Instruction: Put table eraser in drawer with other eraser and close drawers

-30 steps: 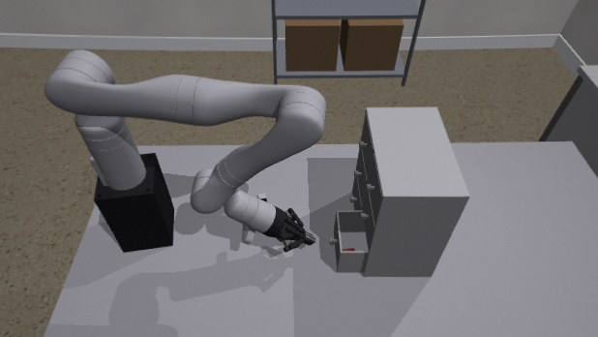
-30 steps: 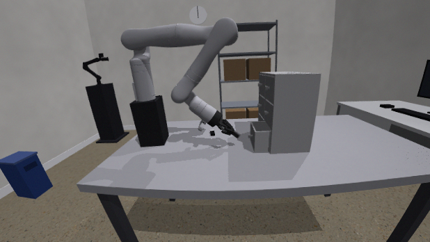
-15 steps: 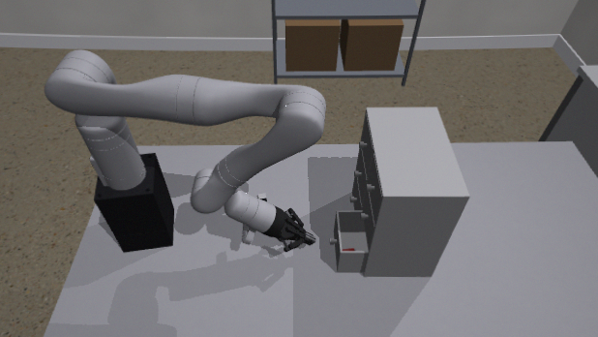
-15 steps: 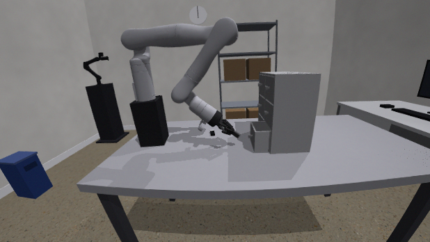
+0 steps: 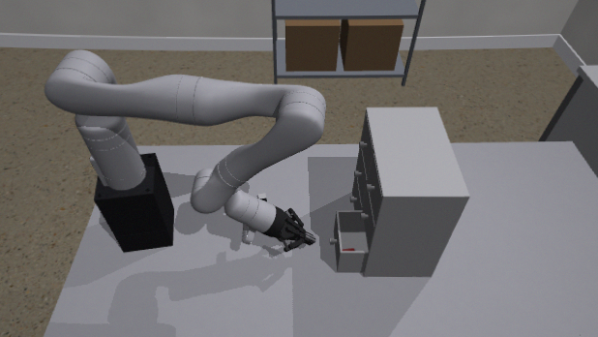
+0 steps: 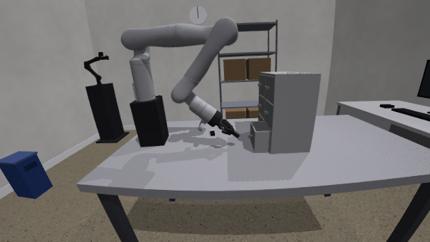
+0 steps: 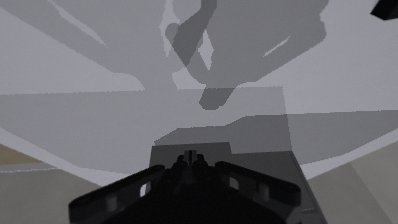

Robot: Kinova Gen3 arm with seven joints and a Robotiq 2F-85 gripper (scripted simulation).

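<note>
The grey chest (image 5: 416, 155) (image 6: 292, 111) stands on the table (image 5: 508, 232) (image 6: 348, 156). Its bottom drawer (image 5: 339, 257) (image 6: 259, 142) is pulled partly out, and a small red thing (image 5: 348, 250) lies inside it. The other drawers are pushed in. My gripper (image 5: 310, 238) (image 6: 236, 135) (image 7: 190, 158) is shut and empty, low over the table just left of the open drawer's knob (image 5: 332, 240). A small black eraser (image 6: 211, 133) (image 7: 387, 7) lies on the table behind the gripper, under my forearm; in the top view the arm hides it.
The arm's black pedestal (image 5: 135, 208) (image 6: 149, 119) stands at the table's left. A shelf with brown boxes (image 5: 343, 44) (image 6: 247, 67) is behind the table. A second desk (image 6: 383, 111) is at the right and a blue bin (image 6: 24, 174) on the floor.
</note>
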